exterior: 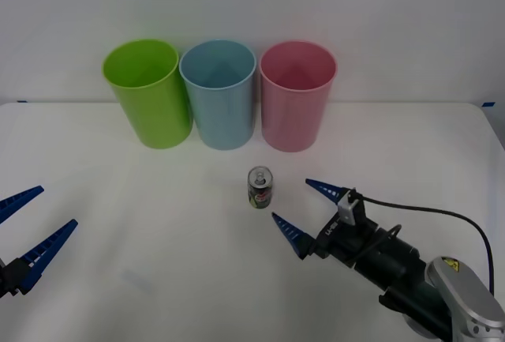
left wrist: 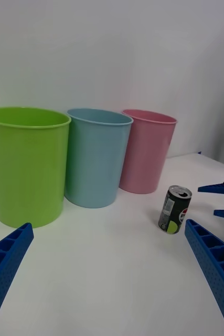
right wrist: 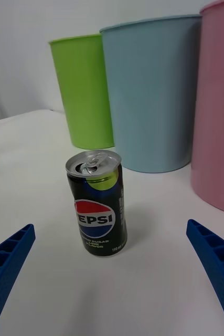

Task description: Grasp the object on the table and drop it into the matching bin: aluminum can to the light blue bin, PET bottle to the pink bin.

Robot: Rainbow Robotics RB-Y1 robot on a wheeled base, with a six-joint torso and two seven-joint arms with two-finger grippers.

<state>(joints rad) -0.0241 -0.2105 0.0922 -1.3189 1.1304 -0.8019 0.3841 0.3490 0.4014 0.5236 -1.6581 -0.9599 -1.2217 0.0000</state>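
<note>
aluminum can upright on tabletop, in front of light blue bin. right end effector spread wide just beside it. likely light, thin-walled, slick; grip mid-body gently. left end effector wide, idle

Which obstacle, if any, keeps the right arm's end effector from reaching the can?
Probably none: the right end effector is open and faces the upright can, with bare table between them.

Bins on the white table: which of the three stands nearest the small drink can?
The tall round pink plastic bin, rightmost in the row; the small silver-topped drink can stands just before its left side.
</note>
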